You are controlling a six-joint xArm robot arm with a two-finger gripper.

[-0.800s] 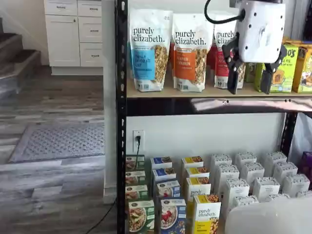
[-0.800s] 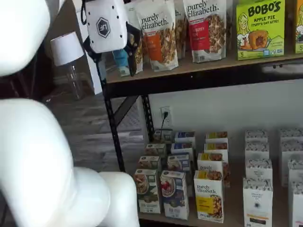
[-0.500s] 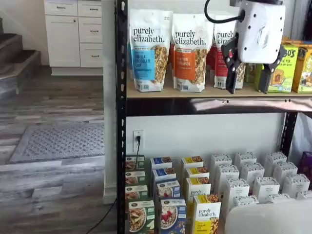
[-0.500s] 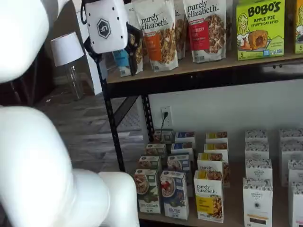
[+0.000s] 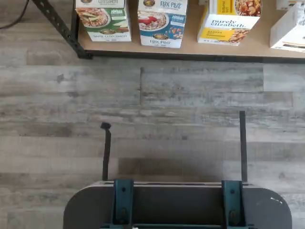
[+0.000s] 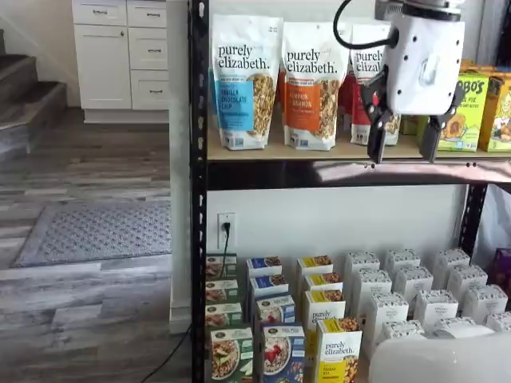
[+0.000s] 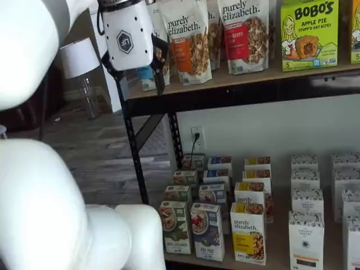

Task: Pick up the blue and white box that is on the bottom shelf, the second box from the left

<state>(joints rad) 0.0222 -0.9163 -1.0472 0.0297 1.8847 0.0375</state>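
Observation:
The blue and white box (image 6: pixel 281 353) stands at the front of the bottom shelf (image 7: pixel 277 247), between a green-and-white carton (image 6: pixel 230 355) and a yellow-and-white carton (image 6: pixel 337 351). It shows in both shelf views (image 7: pixel 207 232) and in the wrist view (image 5: pixel 162 23), where a cereal bowl with red berries is on its face. My gripper (image 6: pixel 402 144) hangs high up in front of the upper board, far above the box. Its two black fingers are apart with a plain gap and hold nothing. It also shows in a shelf view (image 7: pixel 139 85).
Granola pouches (image 6: pixel 243 80) and Bobo's boxes (image 7: pixel 308 34) stand on the upper board. White cartons (image 6: pixel 411 283) fill the bottom shelf's right side. A black post (image 6: pixel 198 239) bounds the rack's left. The arm's white body (image 7: pixel 45 214) blocks part of the view. The dark mount (image 5: pixel 176 205) shows above grey plank floor.
The gripper has come down a little in front of the upper board and shifted slightly sideways. Its fingers stay apart. The boxes have not moved.

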